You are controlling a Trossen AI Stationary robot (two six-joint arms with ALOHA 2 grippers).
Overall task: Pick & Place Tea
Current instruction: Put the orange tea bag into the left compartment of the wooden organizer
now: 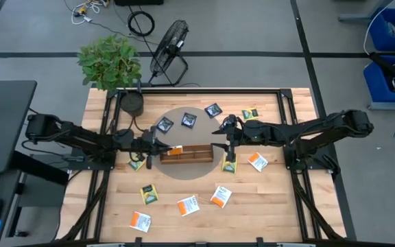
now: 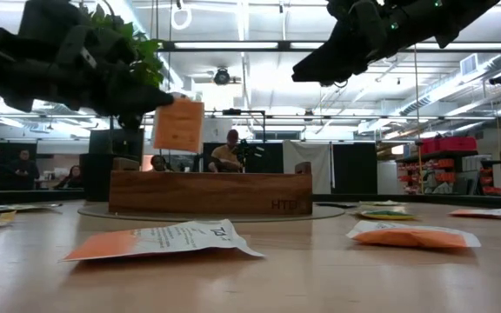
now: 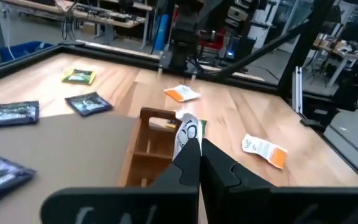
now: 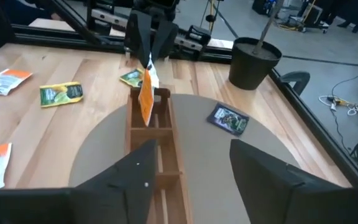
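An orange-and-white tea sachet (image 2: 178, 124) hangs from my left gripper (image 1: 158, 147), which is shut on it above the left end of the long wooden tray (image 1: 186, 154). The tray stands on a grey round mat (image 1: 204, 130). My right gripper (image 4: 191, 180) is open and hovers above the tray's right end (image 1: 228, 140), touching nothing. Other sachets lie flat on the table: navy ones (image 1: 188, 121), yellow-green ones (image 1: 149, 194), and orange-and-white ones (image 1: 220, 196). My left gripper pinches the orange-and-white sachet between its two fingers at its upper edge (image 3: 187, 127). The fingers (image 2: 150, 98) come from the table's left side, slanting down. The sachet hangs upright below them, lifted clear, with its lower edge (image 4: 145, 118) above the tray's left compartment.
A potted plant (image 1: 132, 103) stands at the table's far left corner, with a fan (image 1: 169, 51) on the floor beyond it. A black frame (image 1: 197, 89) borders the table. Loose sachets lie near the front edge (image 2: 159, 242) and right of the tray (image 1: 257, 162).
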